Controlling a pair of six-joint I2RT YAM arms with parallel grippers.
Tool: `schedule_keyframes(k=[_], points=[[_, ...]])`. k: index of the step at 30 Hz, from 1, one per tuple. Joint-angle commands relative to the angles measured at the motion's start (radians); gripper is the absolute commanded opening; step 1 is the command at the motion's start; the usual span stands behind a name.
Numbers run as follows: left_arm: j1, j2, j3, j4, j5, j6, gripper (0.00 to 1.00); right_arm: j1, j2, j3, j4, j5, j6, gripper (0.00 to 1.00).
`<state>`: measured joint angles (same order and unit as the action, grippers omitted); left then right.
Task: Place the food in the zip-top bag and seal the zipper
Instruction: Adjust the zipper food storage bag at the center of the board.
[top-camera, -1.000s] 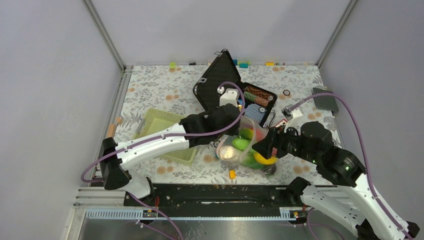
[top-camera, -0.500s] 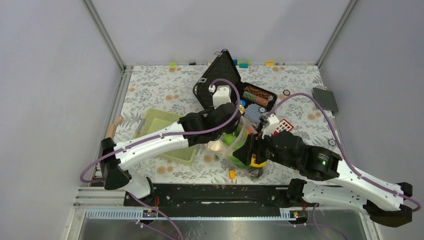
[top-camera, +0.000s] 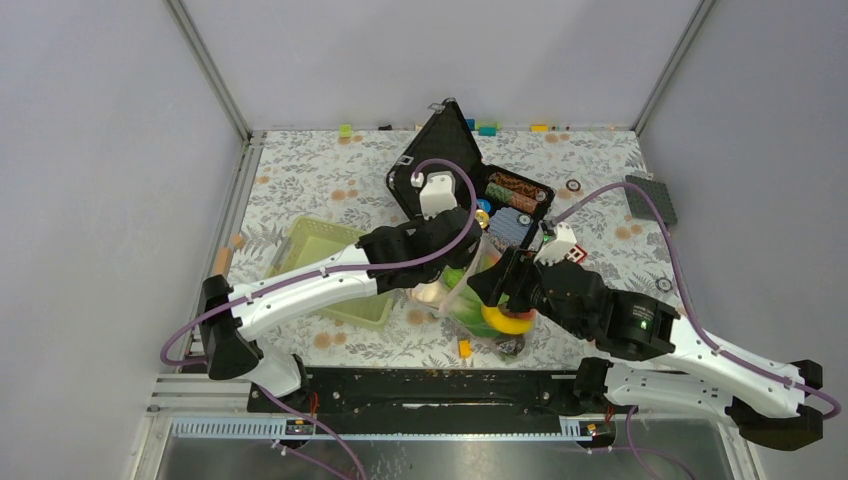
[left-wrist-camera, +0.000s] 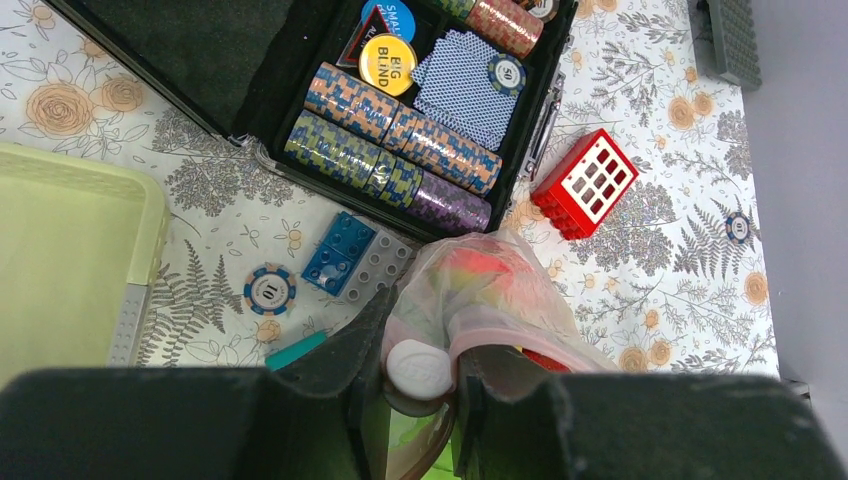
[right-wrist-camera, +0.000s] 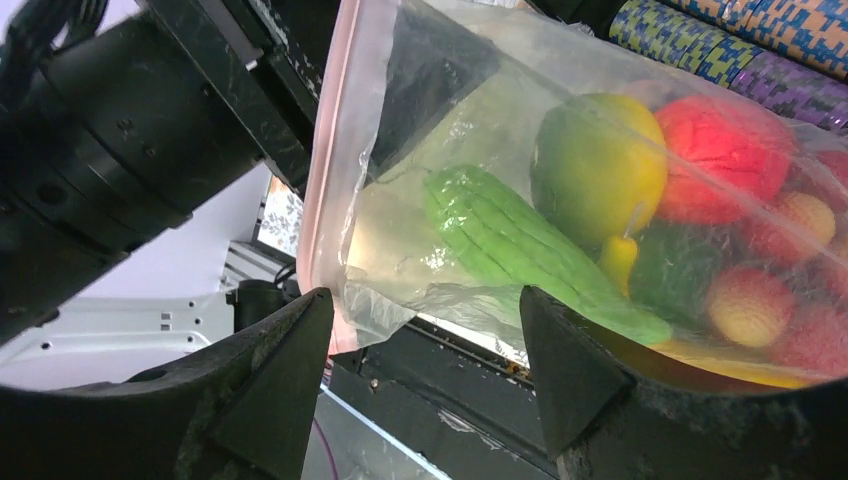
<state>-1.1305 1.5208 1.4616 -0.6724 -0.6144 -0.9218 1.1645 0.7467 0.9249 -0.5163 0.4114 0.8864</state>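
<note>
The clear zip-top bag (top-camera: 462, 298) hangs over the middle of the table between both arms. My left gripper (left-wrist-camera: 420, 372) is shut on its mouth, pinching the pink zipper (left-wrist-camera: 520, 328) and a white round tab (left-wrist-camera: 420, 366). Food shows through the plastic: a long bumpy green vegetable (right-wrist-camera: 510, 245), a yellow-green fruit (right-wrist-camera: 598, 165), a red berry cluster (right-wrist-camera: 735, 150) and a yellow banana (top-camera: 508, 322) at the bottom. My right gripper (right-wrist-camera: 422, 300) is open, its jaws spread wide just below the bag's lower corner beside the zipper (right-wrist-camera: 325, 170), with nothing held.
An open black case (top-camera: 440, 160) with rows of poker chips (left-wrist-camera: 400, 150) lies behind the bag. A light green basket (top-camera: 325, 255) stands to the left. A red block (left-wrist-camera: 585, 183), a blue block (left-wrist-camera: 340, 252), a loose chip (left-wrist-camera: 270, 288) and a grey baseplate (top-camera: 650, 198) lie around.
My right gripper has swung left and closed in on the bag's lower side. The left gripper has drawn the bag's mouth slightly up and left, keeping its hold.
</note>
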Motion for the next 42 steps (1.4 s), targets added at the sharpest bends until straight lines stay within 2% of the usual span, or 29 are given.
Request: schedule_keyframes(k=[1,7,16,22,27,33,42], points=[[0.005,-0.035,0.007,0.034,-0.052,-0.034,0.00,0.008,0.027,0.069,-0.032,0.113,0.091,0.76],[0.005,-0.023,0.007,0.040,-0.013,-0.035,0.00,0.008,0.065,0.106,0.014,0.042,0.036,0.76],[0.005,-0.053,-0.032,0.075,0.004,-0.036,0.00,0.008,0.051,0.147,-0.053,0.127,0.032,0.76],[0.005,-0.055,-0.028,0.075,0.005,-0.036,0.00,0.008,0.109,0.179,-0.067,0.139,-0.001,0.76],[0.004,-0.077,-0.058,0.092,0.015,-0.025,0.00,0.008,0.093,0.189,-0.069,0.261,-0.009,0.75],[0.005,-0.112,-0.092,0.122,0.030,-0.020,0.00,0.006,0.083,0.201,-0.067,0.317,-0.041,0.75],[0.004,-0.124,-0.100,0.121,0.032,-0.027,0.00,-0.031,0.195,0.249,-0.026,0.222,-0.067,0.75]])
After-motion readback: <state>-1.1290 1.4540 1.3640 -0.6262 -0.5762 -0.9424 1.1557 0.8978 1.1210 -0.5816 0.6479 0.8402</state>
